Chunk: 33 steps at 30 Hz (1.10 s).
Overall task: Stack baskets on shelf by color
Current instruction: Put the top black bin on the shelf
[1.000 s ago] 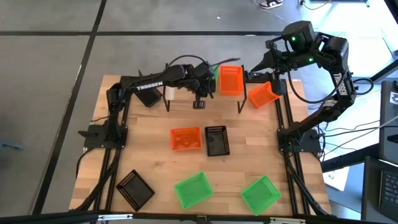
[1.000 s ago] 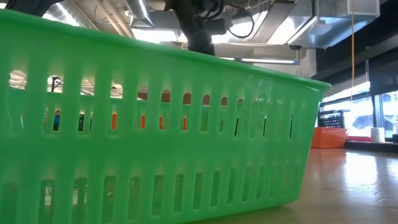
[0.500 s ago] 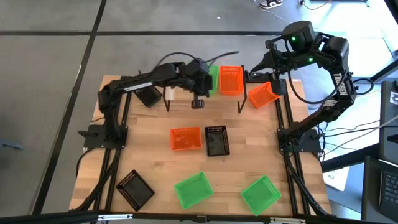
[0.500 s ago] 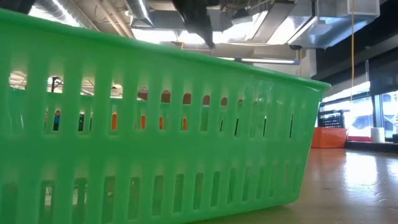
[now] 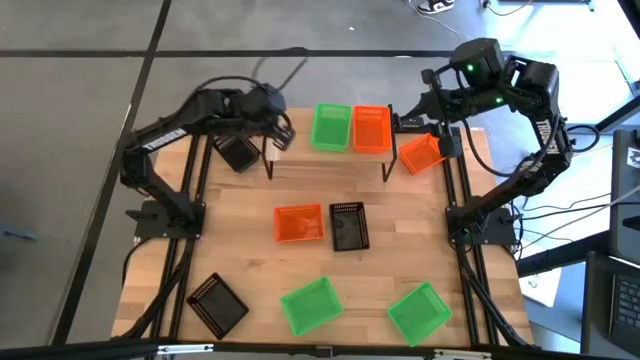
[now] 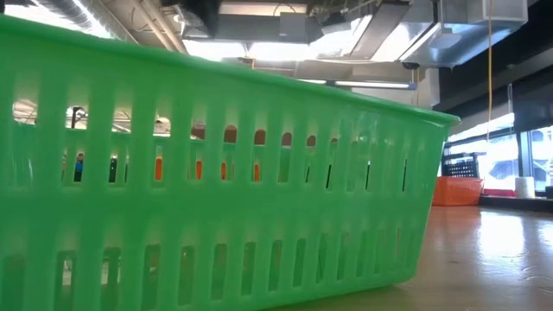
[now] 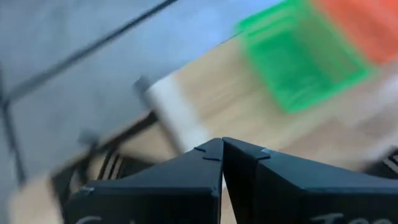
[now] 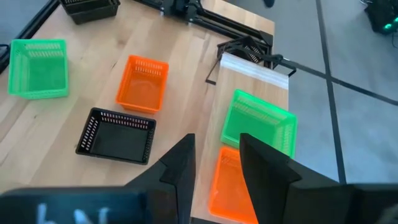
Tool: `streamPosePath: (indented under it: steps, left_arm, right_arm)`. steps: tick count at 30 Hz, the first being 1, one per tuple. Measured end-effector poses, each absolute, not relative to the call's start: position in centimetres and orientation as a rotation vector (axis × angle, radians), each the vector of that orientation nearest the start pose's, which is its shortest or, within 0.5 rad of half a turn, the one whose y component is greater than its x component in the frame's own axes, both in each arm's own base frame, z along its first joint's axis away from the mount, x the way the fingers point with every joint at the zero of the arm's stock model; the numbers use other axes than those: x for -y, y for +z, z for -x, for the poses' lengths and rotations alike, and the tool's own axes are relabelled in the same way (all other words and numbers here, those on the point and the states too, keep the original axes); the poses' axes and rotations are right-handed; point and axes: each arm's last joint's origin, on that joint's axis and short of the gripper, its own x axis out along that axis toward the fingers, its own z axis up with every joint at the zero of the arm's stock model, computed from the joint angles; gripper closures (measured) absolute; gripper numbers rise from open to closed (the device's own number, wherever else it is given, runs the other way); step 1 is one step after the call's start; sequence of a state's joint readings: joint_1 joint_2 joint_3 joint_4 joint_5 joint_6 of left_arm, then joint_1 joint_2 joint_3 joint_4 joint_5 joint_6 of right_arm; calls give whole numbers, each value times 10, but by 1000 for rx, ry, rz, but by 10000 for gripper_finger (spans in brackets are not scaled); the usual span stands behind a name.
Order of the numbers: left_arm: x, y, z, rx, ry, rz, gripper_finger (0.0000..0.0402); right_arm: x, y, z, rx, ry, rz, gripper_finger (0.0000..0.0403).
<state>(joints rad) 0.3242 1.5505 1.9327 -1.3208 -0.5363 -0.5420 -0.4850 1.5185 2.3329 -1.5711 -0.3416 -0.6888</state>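
Baskets: green (image 5: 331,127), orange (image 5: 371,128) side by side on shelf (image 5: 300,156), both empty.

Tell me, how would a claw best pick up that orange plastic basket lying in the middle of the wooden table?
Probably from straight above, pinching one long side wall. The orange perforated plastic basket sits upright with its top open, so its thin rim is exposed. The wall facing away from the black perforated plastic basket looks safest, since that neighbour sits close beside it. One finger would go inside, one outside.
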Motion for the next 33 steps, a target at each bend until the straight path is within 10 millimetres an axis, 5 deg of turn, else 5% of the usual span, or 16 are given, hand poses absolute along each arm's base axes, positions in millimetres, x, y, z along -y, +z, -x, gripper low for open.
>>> streamPosePath:
  steps: [5,11,22,33]
  left_arm:
    - [-126,428,-219,-871,1227,627,401]
    - [-157,407,-206,-995,1095,836,401]
    - [-193,334,-174,-1265,1127,1033,401]
    - [-237,309,-150,-1042,1270,1098,401]
  right_arm:
    - [85,521,-181,-700,106,356,280]
    - [84,521,-181,-686,128,344,280]
    - [81,522,-182,-635,215,311,280]
    - [81,522,-182,-635,215,311,280]
